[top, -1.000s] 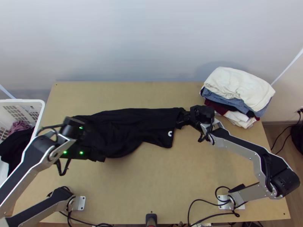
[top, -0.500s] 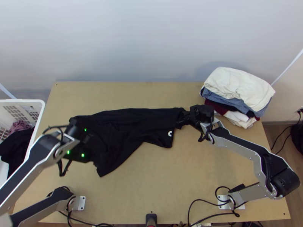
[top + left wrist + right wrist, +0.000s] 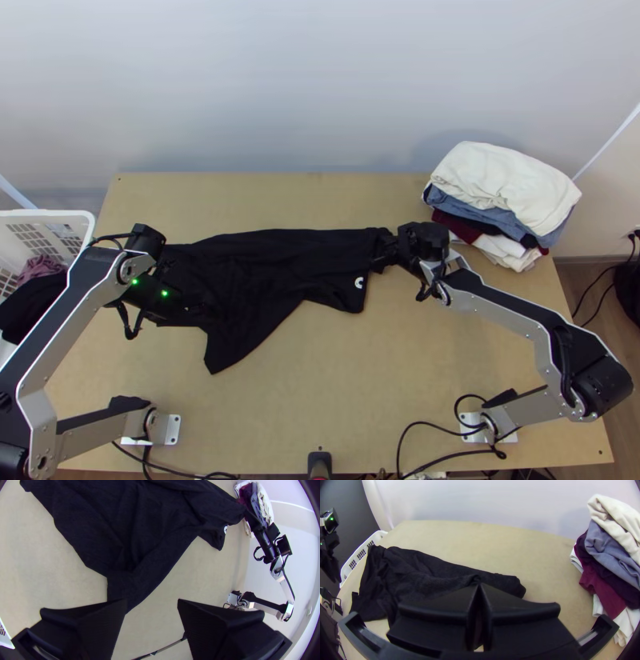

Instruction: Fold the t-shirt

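Pinching the black t-shirt [image 3: 264, 268] with the right gripper [image 3: 479, 585] near the clothes pile [image 3: 500, 196]; holding the left gripper [image 3: 152, 600] parted, well away from the pile. Probably handling light and floppy, likely needing pinching by the loose corner [image 3: 219, 357] far from the pile.

1. No words, numbers or brand names can be read.
2. The black t-shirt [image 3: 256, 268] bears a small white mark [image 3: 358, 282] near one corner, rounded in the top view and too small to make out.
3. In the left wrist view, the mark is likewise unreadable.
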{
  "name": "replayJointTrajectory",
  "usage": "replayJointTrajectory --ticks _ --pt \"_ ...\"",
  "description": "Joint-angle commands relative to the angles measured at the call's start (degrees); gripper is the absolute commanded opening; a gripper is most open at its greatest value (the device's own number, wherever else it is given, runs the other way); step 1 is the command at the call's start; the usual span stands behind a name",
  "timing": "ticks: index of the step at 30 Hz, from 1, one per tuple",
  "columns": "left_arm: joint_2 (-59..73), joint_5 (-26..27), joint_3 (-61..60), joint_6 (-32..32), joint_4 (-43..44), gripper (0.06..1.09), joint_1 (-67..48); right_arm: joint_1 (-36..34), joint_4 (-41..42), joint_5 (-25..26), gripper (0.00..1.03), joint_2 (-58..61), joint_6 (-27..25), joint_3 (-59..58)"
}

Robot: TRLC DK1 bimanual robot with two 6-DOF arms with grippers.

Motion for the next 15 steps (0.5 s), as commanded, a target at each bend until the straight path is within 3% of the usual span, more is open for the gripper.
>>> replayJointTrajectory --ticks 1,3,11,15 --pt "1.7 0.8 -2.7 -1.9 1.2 0.56 1.3 0.9 -0.5 -0.2 0.03 1.2 0.4 0.8" --pt "2.6 0.4 -3.5 -2.6 2.1 0.45 2.0 1.1 -0.5 -0.2 0.03 1.3 0.4 0.9" --pt "4.4 -6.7 -7.9 -3.4 6.6 0.46 1.4 2.1 -0.5 -0.2 0.03 2.1 0.8 1.4" --pt "6.1 -8.7 -8.1 -3.0 7.8 0.61 1.2 2.7 -0.5 0.0 0.03 2.1 1.3 1.4"
